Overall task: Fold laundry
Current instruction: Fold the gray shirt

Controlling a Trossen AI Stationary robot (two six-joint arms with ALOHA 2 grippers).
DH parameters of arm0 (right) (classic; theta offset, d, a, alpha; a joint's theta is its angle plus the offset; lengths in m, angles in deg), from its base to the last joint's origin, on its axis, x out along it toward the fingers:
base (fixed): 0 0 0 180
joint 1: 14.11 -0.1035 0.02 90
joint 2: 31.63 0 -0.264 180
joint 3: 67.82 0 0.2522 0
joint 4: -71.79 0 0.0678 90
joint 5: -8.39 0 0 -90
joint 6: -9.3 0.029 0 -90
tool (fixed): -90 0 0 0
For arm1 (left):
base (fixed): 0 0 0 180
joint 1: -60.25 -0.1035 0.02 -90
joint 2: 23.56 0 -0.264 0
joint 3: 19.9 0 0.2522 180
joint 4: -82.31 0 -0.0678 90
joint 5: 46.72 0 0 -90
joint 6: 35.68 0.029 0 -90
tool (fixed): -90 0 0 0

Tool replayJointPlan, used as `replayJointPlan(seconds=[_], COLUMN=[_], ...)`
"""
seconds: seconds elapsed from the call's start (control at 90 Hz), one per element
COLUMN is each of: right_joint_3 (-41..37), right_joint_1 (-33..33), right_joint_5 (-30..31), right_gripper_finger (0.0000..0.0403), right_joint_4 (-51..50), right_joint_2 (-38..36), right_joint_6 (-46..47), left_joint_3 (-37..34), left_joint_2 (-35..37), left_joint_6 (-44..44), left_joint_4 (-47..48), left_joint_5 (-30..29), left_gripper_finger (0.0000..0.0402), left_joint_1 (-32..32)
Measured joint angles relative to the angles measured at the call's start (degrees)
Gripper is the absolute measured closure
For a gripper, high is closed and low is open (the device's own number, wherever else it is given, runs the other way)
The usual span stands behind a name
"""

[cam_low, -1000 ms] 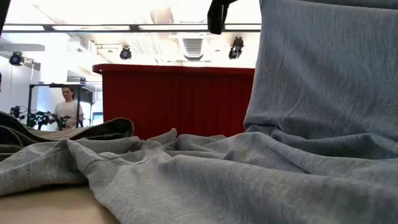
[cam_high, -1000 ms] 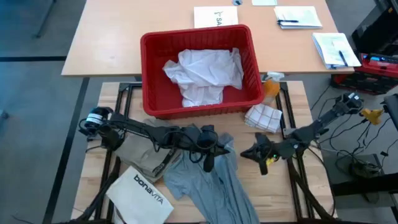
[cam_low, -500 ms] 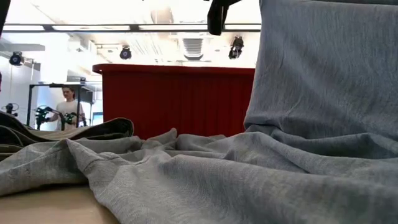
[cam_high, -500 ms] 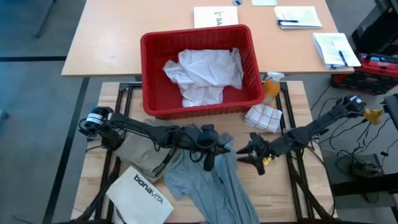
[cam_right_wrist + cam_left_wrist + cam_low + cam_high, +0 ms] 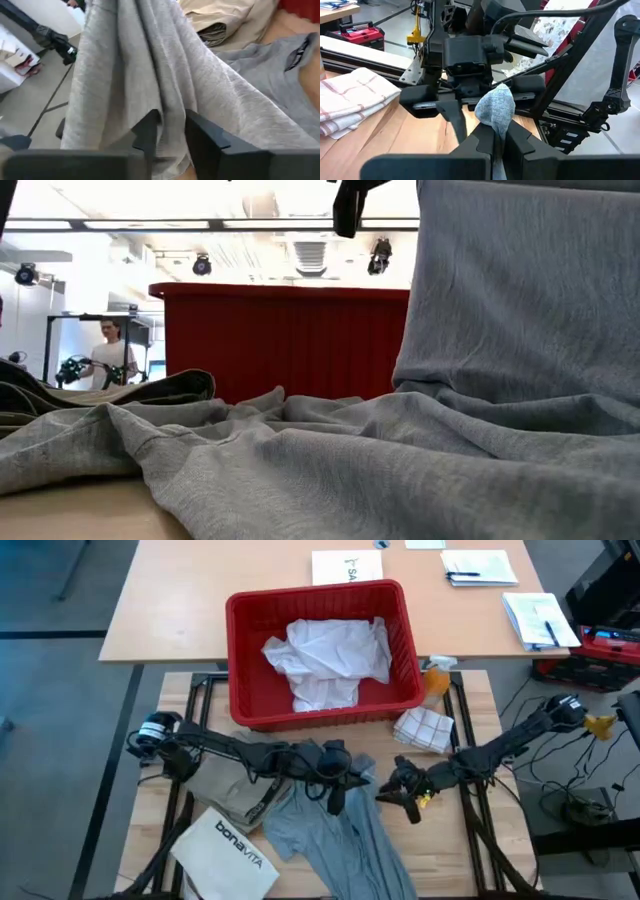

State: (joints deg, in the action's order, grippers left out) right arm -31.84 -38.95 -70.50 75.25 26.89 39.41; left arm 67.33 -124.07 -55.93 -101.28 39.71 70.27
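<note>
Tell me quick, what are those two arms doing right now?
Left gripper shut on grey T-shirt, holding it up. Right gripper open, fingers facing a hanging fold. Nothing blocking.

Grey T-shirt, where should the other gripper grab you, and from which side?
Grab the T-shirt on the hanging fold just under the left gripper, which pinches a bunched tip. Coming level from the right looks best: the cloth hangs there like a curtain, facing the open right gripper, while the rest lies flat on the table.
</note>
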Motion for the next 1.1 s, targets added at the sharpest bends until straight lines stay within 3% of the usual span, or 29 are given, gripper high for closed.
replayJointPlan(seconds=[0.189,0.367,0.689,0.856,0.956,1.1], right_joint_3=[0.0,0.0,0.0,0.0,0.0,0.8], right_joint_1=[0.0,0.0,-0.3,-0.8,-1.7,-2.7], right_joint_5=[-4.6,-8.1,-8.1,-7.5,-5.1,-1.8], right_gripper_finger=[0.0398,0.0384,0.0355,0.0397,0.0401,0.0402], right_joint_4=[2.6,2.9,4.9,4.4,1.5,-12.4], right_joint_2=[1.4,3.4,7.2,7.0,5.0,-2.8], right_joint_6=[-0.3,0.9,2.1,3.2,4.7,7.7], left_joint_3=[0.0,0.0,0.0,0.0,0.0,0.0], left_joint_2=[0.0,0.0,0.0,0.0,0.0,0.0], left_joint_6=[0.0,0.0,0.1,0.2,0.2,0.2], left_joint_4=[0.3,0.4,0.4,0.4,0.4,0.5], left_joint_5=[0.0,-0.3,-0.3,-0.4,-0.4,-0.4], left_gripper_finger=[0.0402,0.0402,0.0402,0.0402,0.0402,0.0402], left_joint_1=[0.0,0.0,-0.1,-0.2,-0.4,-0.7])
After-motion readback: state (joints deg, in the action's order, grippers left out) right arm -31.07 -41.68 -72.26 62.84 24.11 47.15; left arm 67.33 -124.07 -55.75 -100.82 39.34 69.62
